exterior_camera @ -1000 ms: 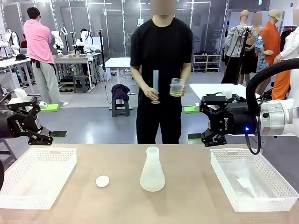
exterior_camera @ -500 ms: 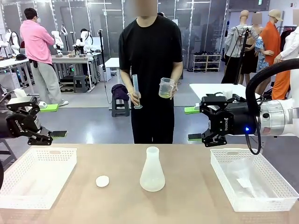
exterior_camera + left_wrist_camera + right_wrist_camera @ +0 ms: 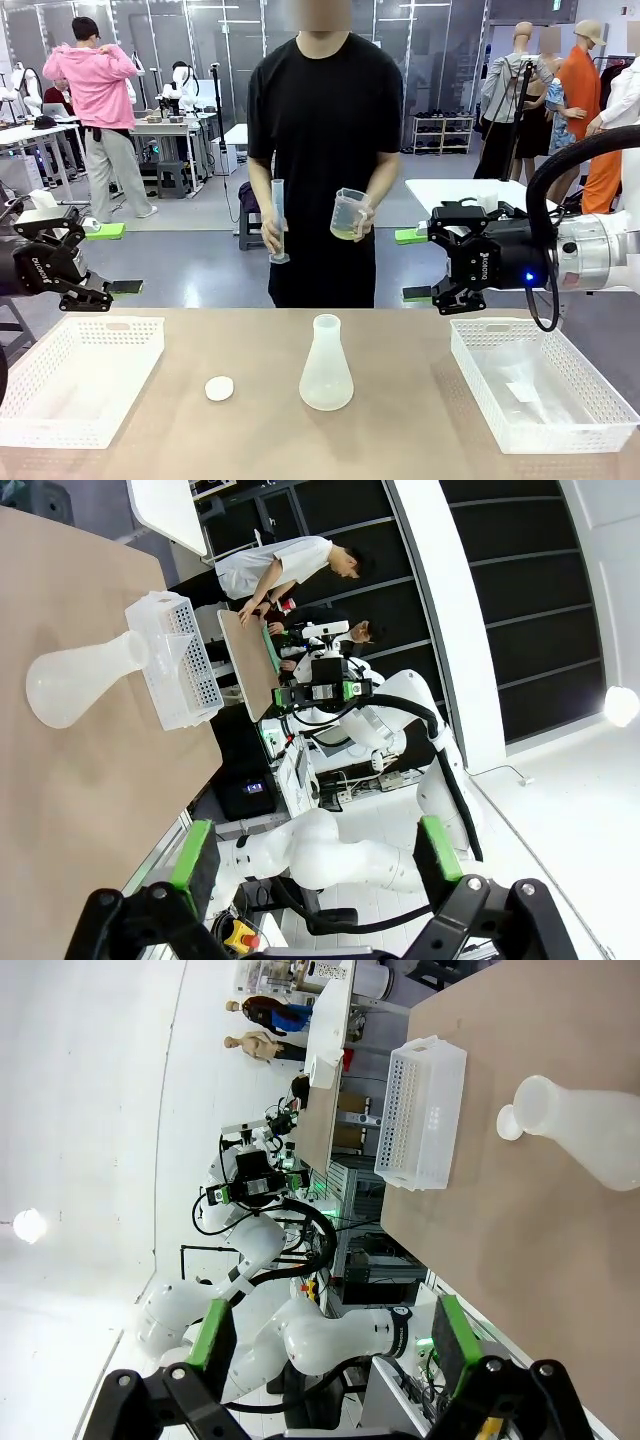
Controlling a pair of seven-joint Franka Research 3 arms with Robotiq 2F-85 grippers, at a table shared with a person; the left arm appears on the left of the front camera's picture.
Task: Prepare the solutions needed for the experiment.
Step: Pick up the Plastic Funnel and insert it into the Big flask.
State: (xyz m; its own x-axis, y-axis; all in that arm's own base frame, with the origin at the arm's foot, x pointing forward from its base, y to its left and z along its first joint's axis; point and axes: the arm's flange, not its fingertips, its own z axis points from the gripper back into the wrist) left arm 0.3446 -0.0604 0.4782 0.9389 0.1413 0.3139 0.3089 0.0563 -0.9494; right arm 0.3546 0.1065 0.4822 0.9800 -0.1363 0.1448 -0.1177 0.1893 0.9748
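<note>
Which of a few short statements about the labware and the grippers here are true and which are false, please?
1. The conical flask stands upright on the table between the left basket and the right basket. True.
2. The left gripper holds the graduated cylinder. False: the person's hand holds it; the left gripper is open and empty.
3. The person's other hand holds a beaker of yellow-green solution. True.
4. The white cap lies in a basket. False: it lies on the table beside the flask.
5. The right gripper is open. True.
</note>
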